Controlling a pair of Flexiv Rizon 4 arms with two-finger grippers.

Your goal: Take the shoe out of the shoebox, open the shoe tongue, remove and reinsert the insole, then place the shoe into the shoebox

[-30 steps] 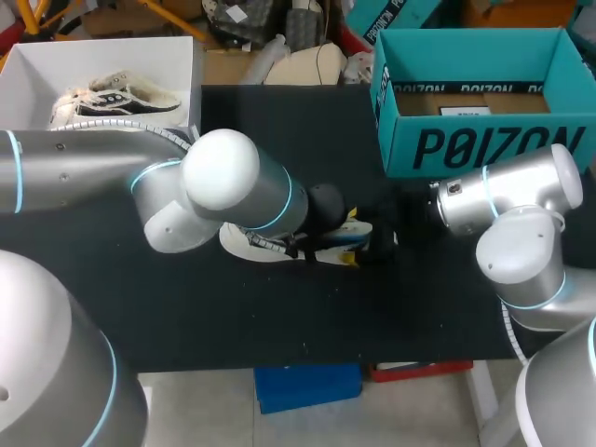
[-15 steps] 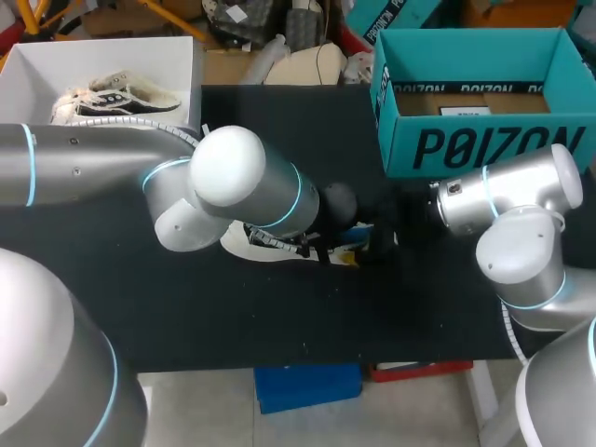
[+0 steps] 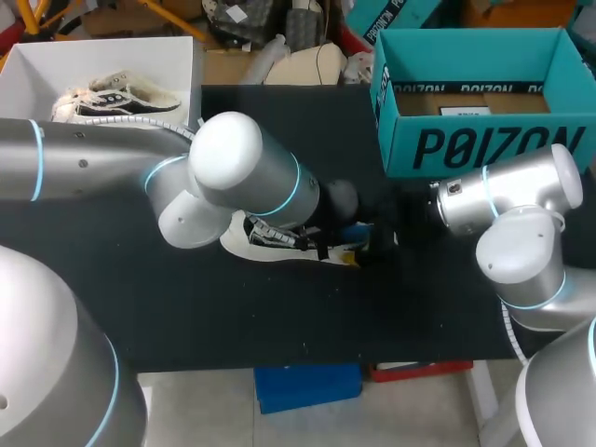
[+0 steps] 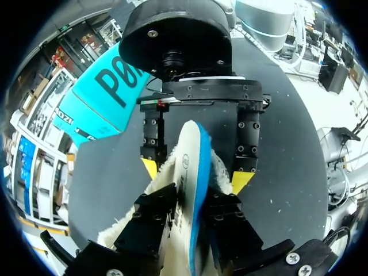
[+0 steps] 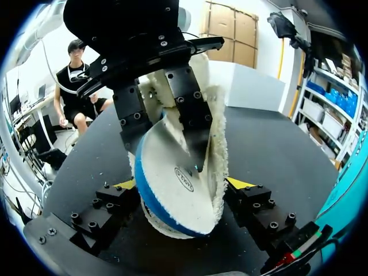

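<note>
Since a second ago, the left arm (image 3: pixel 242 177) has slid slightly toward the right arm and now covers less of the shoe (image 3: pixel 240 247). That shoe lies mid-counter, outside the teal shoebox (image 3: pixel 484 140) behind it. The right fingers (image 5: pixel 238 185) press its fleecy sides from both flanks. The insole (image 4: pixel 192 172), white with a blue rim, stands on edge partly out of the shoe, clamped between the left fingers (image 4: pixel 155 215). Black counter (image 3: pixel 233 326) shows around them.
</note>
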